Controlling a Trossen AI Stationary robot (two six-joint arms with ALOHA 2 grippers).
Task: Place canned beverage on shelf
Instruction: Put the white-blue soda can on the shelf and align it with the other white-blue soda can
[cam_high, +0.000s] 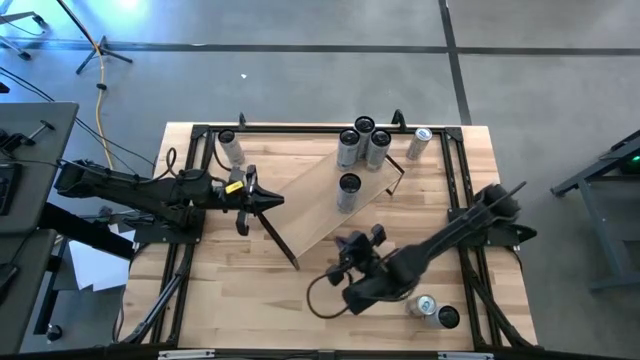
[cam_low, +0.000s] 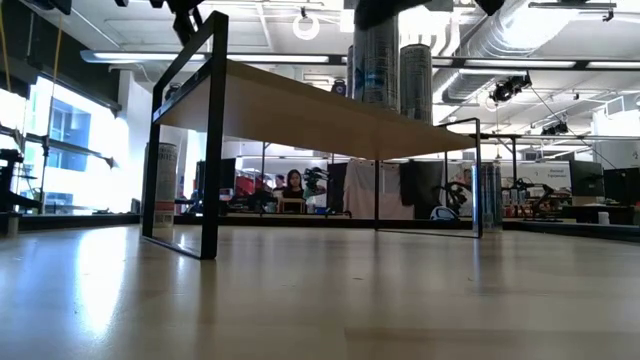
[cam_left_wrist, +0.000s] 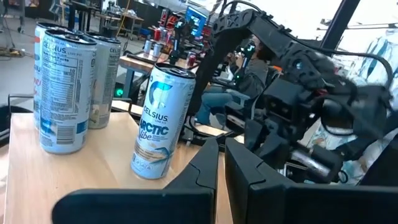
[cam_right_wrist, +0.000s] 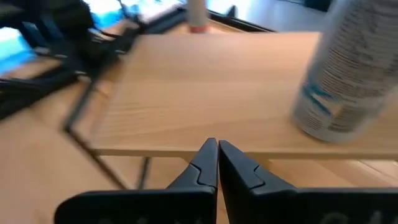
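Note:
The shelf (cam_high: 330, 205) is a pale board on black end brackets, set slantwise across the table. Three cans (cam_high: 363, 142) stand together at its far end, and one more can (cam_high: 348, 190) stands alone near its middle, labelled Arctic Vibe (cam_left_wrist: 160, 124). My left gripper (cam_high: 272, 200) is shut and level at the shelf's left end, looking along the board (cam_left_wrist: 221, 165). My right gripper (cam_high: 346, 243) is shut and empty. It hovers just off the board's near long edge (cam_right_wrist: 217, 157), in front of the lone can (cam_right_wrist: 351, 68). My left gripper has its shut fingers over the left end of the shelf's board (cam_left_wrist: 112, 168). I cannot tell whether they touch the board or the bracket.
One can (cam_high: 232, 148) stands on the table at the far left. Another can (cam_high: 420, 142) stands at the far right, and two more cans stand at the near right beside my right arm. A black frame (cam_high: 190, 180) runs around the tabletop's edges.

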